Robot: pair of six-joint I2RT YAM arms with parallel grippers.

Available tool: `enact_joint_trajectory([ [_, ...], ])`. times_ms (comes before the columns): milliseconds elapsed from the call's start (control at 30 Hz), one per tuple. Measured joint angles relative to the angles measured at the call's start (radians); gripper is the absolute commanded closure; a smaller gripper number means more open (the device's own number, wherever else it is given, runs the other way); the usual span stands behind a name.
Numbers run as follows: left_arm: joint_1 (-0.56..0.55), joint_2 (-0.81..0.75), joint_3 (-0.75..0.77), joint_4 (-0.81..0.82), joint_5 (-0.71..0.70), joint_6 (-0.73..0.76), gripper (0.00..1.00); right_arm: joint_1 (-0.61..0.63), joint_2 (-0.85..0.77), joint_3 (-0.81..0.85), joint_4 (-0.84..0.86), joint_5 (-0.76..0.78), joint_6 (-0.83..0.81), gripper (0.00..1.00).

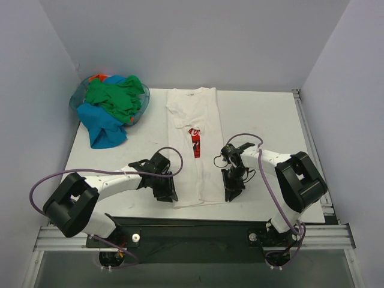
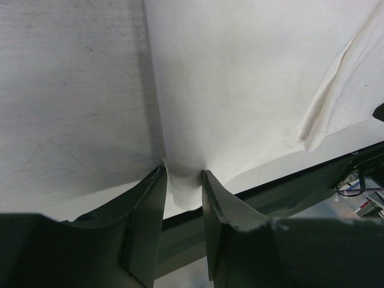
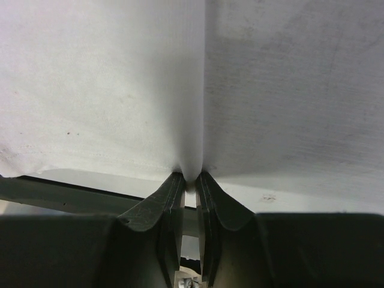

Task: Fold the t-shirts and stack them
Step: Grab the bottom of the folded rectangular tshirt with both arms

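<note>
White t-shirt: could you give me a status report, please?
Left gripper closing, right gripper nearly shut on white t-shirt, near corners. Shirt flat. Coloured shirts piled far left, clear.

The right gripper (image 3: 191,180) pinched the hem of the white t-shirt (image 3: 102,90). Its two dark fingers (image 3: 171,201) were drawn almost together, with only a thin fold of cloth between the tips. From the pinch a soft ridge of fabric ran straight up. The shirt lay flat to the left, and the scuffed pale table (image 3: 300,90) showed to the right.
</note>
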Motion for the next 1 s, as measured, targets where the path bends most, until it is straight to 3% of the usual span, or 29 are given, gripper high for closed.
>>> enact_joint_trajectory([
  [500, -0.024, -0.017, -0.033, 0.017, 0.029, -0.041, 0.62, 0.0, 0.001, 0.001, -0.002, -0.002, 0.0, 0.85],
  [567, -0.028, -0.017, -0.034, 0.019, 0.03, -0.042, 0.7, 0.0, 0.001, 0.001, -0.002, -0.002, 0.0, 0.86],
  [700, -0.034, -0.002, -0.04, 0.026, 0.039, -0.05, 0.98, 0.0, 0.001, 0.001, -0.004, -0.008, -0.003, 0.93],
  [767, -0.037, 0.0, -0.04, 0.031, 0.045, -0.052, 1.0, 0.0, 0.001, 0.001, -0.006, -0.013, -0.005, 1.0],
  [1000, -0.056, -0.008, -0.039, 0.023, 0.031, -0.056, 1.0, 0.0, -0.002, -0.004, -0.01, -0.024, -0.008, 1.0],
])
